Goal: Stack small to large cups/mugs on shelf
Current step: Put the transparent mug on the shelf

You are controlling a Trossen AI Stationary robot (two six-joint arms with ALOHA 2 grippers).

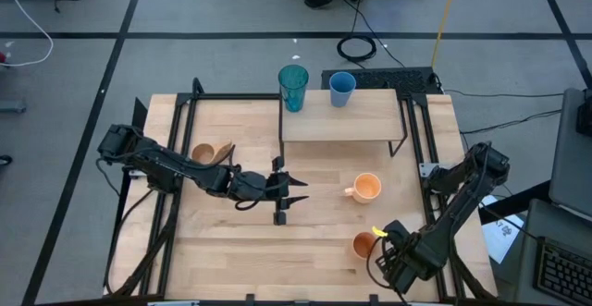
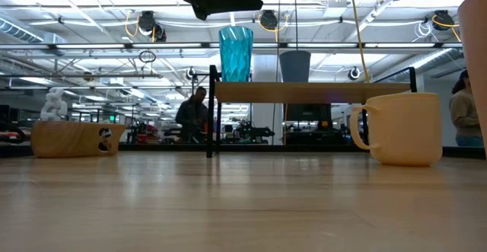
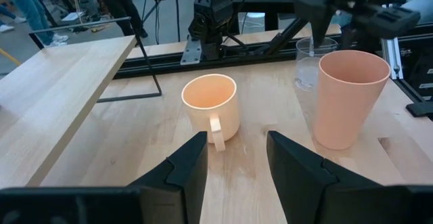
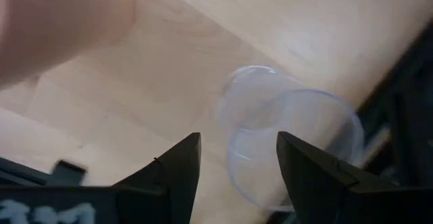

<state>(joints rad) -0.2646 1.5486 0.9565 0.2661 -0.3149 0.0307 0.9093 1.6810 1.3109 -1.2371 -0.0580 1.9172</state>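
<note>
On the shelf stand a teal tumbler and a blue cup. A brown wooden mug lies on the table at the left. An orange handled mug stands upright mid-table, with my left gripper open and level a short way left of it. An orange cup stands near the front right, and a clear cup stands just beside it. My right gripper hangs open above the clear cup, pointing down and clear of it.
Black rails run along the table's right and left sides. The shelf's thin black legs stand just beyond the handled mug. Bare tabletop lies at the front left. People show in the room behind the table.
</note>
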